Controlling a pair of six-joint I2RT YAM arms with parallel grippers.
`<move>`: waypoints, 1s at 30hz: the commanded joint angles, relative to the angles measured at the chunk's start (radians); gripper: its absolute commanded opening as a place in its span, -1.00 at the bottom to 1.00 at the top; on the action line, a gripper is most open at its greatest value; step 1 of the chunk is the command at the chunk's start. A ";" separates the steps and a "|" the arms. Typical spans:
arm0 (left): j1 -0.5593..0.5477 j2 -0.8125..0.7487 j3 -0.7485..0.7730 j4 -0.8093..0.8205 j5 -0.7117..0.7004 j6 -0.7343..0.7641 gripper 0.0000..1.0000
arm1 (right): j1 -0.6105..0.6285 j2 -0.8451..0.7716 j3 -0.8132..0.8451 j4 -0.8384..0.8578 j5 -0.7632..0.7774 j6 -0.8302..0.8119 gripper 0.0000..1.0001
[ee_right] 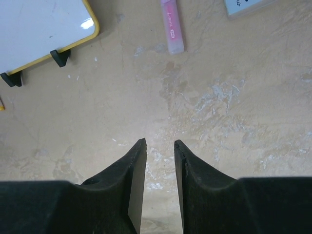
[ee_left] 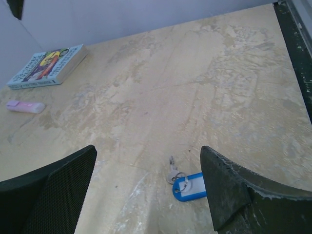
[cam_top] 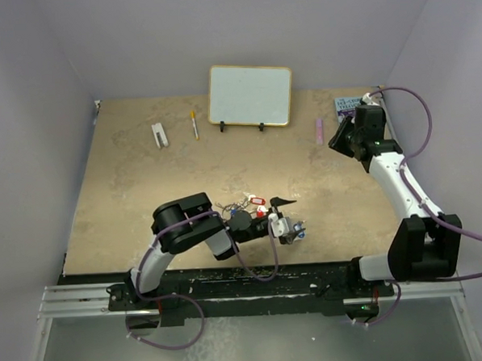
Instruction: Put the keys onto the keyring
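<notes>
A silver key on a blue tag [ee_left: 191, 186] lies on the table, joined by a small wire ring [ee_left: 179, 176]. It sits just inside the right finger [ee_left: 243, 195] of my left gripper [ee_left: 147, 148], which is wide open and empty, low over the table. From above, the left gripper [cam_top: 286, 214] is at the front centre with the blue tag [cam_top: 299, 234] beside it. A cluster of keys with red tags [cam_top: 250, 203] lies just behind my left wrist. My right gripper [cam_top: 341, 139] hangs high at the back right. Its jaws [ee_right: 160, 141] stand a narrow gap apart, holding nothing.
A whiteboard [cam_top: 250, 95] stands at the back centre. A pink marker [cam_top: 320, 130] and a book [cam_top: 348, 104] lie at the back right. A white object [cam_top: 159, 135] and a pen [cam_top: 194, 124] lie at the back left. Purple walls enclose the table.
</notes>
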 commanded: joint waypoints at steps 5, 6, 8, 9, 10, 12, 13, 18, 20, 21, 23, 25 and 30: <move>-0.016 0.044 0.055 -0.004 -0.025 0.016 0.75 | -0.005 -0.087 0.000 -0.008 -0.010 -0.025 -0.60; -0.017 0.049 0.056 -0.009 -0.015 0.020 0.72 | -0.005 -0.098 -0.006 -0.007 -0.011 -0.025 -0.69; -0.017 0.058 0.059 -0.018 -0.009 0.019 0.71 | -0.005 -0.112 -0.014 -0.010 -0.009 -0.021 -0.74; -0.016 0.062 0.060 -0.022 -0.013 0.016 0.71 | -0.005 -0.120 -0.017 -0.012 -0.005 -0.018 -0.74; -0.017 0.066 0.061 -0.025 -0.017 0.013 0.70 | -0.005 -0.126 -0.021 -0.012 -0.004 -0.016 -0.74; -0.016 0.068 0.063 -0.038 -0.020 0.015 0.64 | -0.005 -0.137 -0.026 -0.019 0.001 -0.015 -0.74; -0.017 0.069 0.065 -0.049 -0.022 0.014 0.62 | -0.005 -0.140 -0.027 -0.022 0.002 -0.015 -0.74; -0.017 0.079 0.083 -0.119 -0.056 -0.003 0.56 | -0.006 -0.145 -0.024 -0.030 0.007 -0.016 -0.72; -0.017 0.082 0.093 -0.144 -0.084 -0.019 0.56 | -0.005 -0.152 -0.025 -0.029 0.008 -0.021 -0.72; -0.016 0.083 0.096 -0.153 -0.086 -0.016 0.56 | -0.005 -0.156 -0.026 -0.029 0.013 -0.022 -0.73; -0.016 0.089 0.103 -0.162 -0.086 -0.015 0.54 | -0.006 -0.158 -0.027 -0.028 0.018 -0.027 -0.75; -0.016 0.094 0.108 -0.174 -0.079 -0.015 0.44 | -0.006 -0.150 -0.028 -0.030 0.016 -0.035 -0.77; -0.016 0.094 0.099 -0.166 -0.041 -0.028 0.19 | -0.006 -0.138 -0.042 -0.017 0.006 -0.033 -0.82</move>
